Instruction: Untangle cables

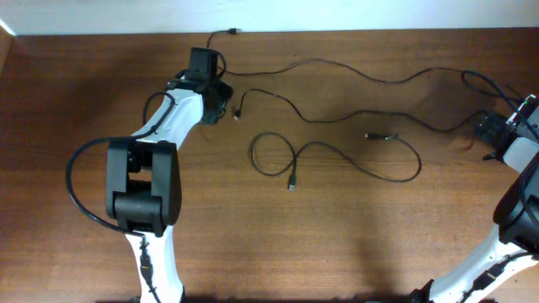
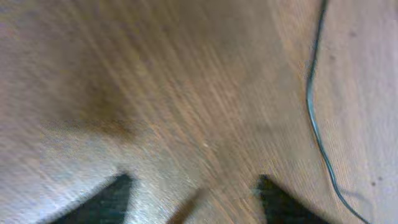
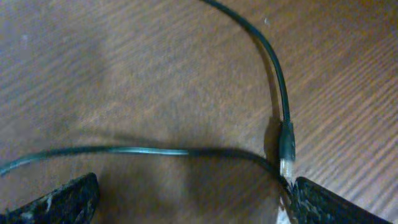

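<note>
Three thin black cables lie spread over the wooden table. One long cable (image 1: 337, 67) runs along the back, from my left gripper (image 1: 217, 99) towards my right gripper (image 1: 491, 128). A second cable (image 1: 295, 105) starts at a plug near the left gripper. The third cable (image 1: 271, 156) forms a loop in the middle. In the blurred left wrist view the left gripper (image 2: 196, 205) is open over bare wood, with a cable (image 2: 314, 112) to its right. The right gripper (image 3: 186, 202) is open; a cable (image 3: 137, 150) lies ahead of its fingers, and a plug (image 3: 286, 149) rests against the right fingertip (image 3: 323, 205).
The table's back edge (image 1: 337, 32) runs close behind the long cable. A thick black wire (image 1: 80, 181) loops off the left arm. The right arm's body (image 1: 518, 210) stands at the table's right edge.
</note>
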Controlling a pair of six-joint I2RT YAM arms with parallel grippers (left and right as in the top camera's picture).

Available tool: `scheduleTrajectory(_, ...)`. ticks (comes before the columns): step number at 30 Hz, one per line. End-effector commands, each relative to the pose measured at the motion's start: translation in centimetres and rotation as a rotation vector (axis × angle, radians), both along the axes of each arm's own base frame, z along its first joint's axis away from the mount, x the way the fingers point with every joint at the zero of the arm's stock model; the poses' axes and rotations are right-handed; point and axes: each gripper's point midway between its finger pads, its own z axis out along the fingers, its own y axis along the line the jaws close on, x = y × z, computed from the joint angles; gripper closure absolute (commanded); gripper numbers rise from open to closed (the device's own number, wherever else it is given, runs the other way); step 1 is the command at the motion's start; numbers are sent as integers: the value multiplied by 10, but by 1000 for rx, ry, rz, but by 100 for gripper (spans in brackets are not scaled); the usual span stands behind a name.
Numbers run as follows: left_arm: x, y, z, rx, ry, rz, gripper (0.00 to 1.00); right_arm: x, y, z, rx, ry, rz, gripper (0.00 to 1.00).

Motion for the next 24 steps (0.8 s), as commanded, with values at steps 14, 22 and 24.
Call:
scheduleTrajectory(14, -28, 17, -1, 146, 103, -242, 1, -35, 100, 152, 110, -64, 216, 1)
scheduleTrajectory(22, -43, 23, 84, 310, -4, -477, 0, -45, 221, 145, 169, 109, 498, 1)
scheduleTrajectory(24, -53, 22, 89, 357, 11, -582, 1, -50, 237, 139, 161, 164, 528, 1)
